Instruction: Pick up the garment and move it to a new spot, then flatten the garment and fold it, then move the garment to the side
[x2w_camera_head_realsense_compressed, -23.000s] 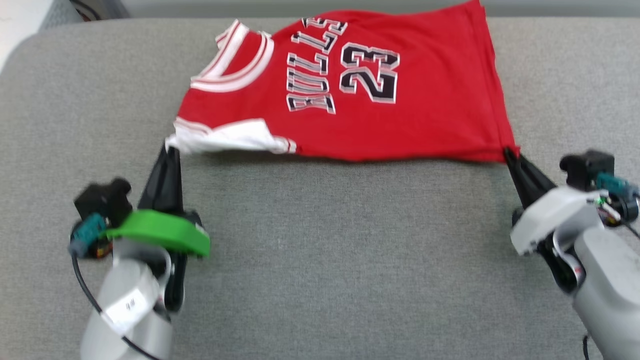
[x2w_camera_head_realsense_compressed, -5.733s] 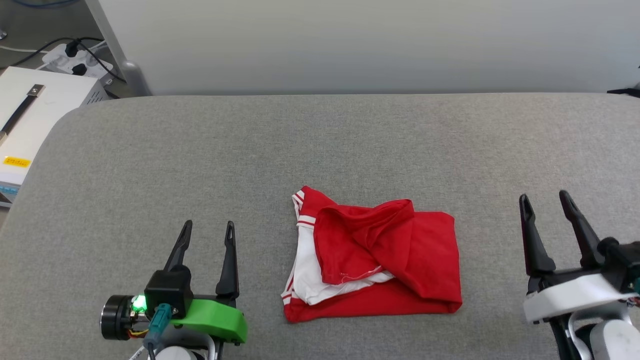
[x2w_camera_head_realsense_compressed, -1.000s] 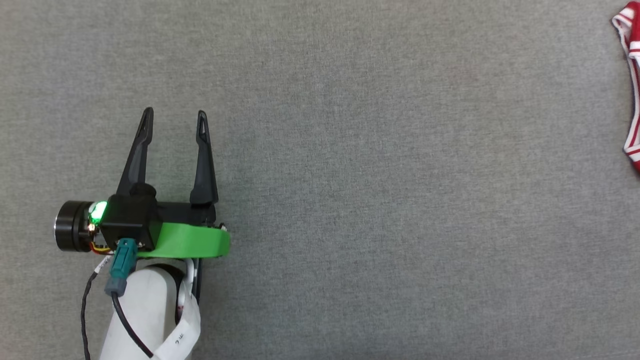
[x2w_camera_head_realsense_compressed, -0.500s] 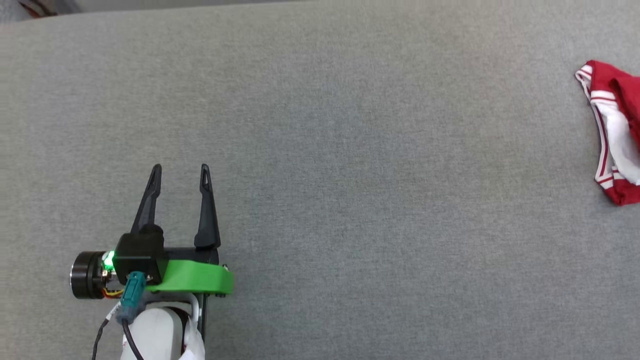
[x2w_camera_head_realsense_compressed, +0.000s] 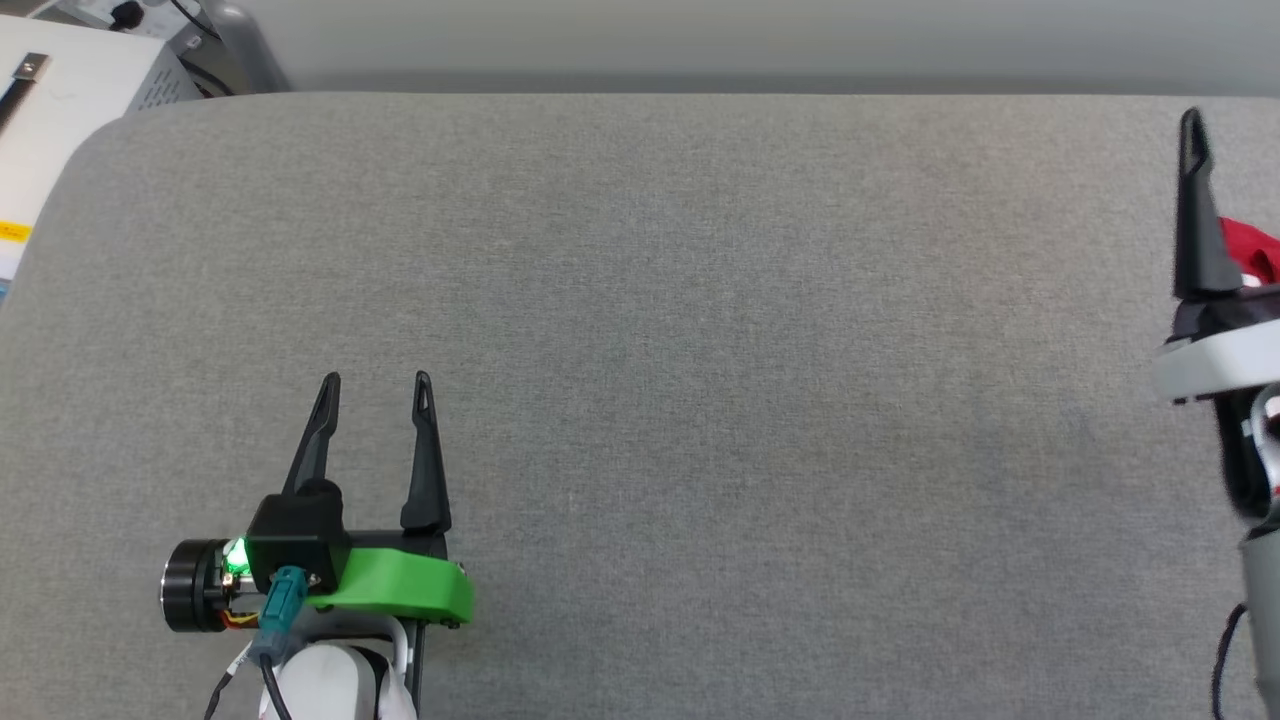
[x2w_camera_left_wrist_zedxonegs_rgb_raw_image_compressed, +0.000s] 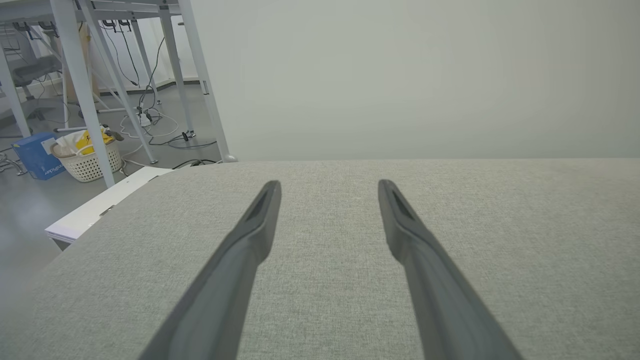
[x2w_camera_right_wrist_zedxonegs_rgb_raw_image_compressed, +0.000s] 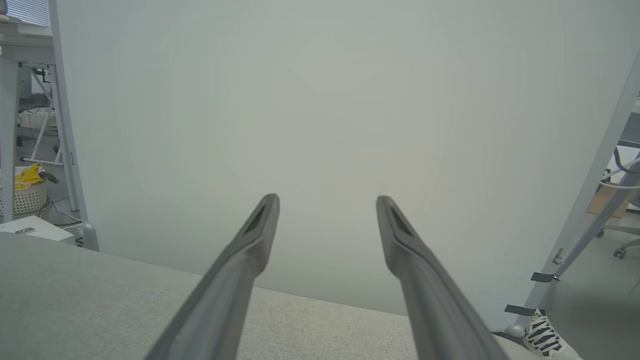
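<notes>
Left gripper (x2w_camera_head_realsense_compressed: 376, 385) is held wide open, empty, over grey table (x2w_camera_head_realsense_compressed: 700, 300). Right gripper (x2w_camera_right_wrist_zedxonegs_rgb_raw_image_compressed: 326, 200), likewise spread and empty, is now brought into head view after a camera shift. Garment (x2w_camera_head_realsense_compressed: 1252, 250) is glimpsed behind its finger at the right edge. A wide table stretch is left between the grippers; the far edge is seen.

the garment (x2w_camera_head_realsense_compressed: 1255, 250), earlier folded at the frame's centre, ended up at the right edge, only partly in view.
</notes>
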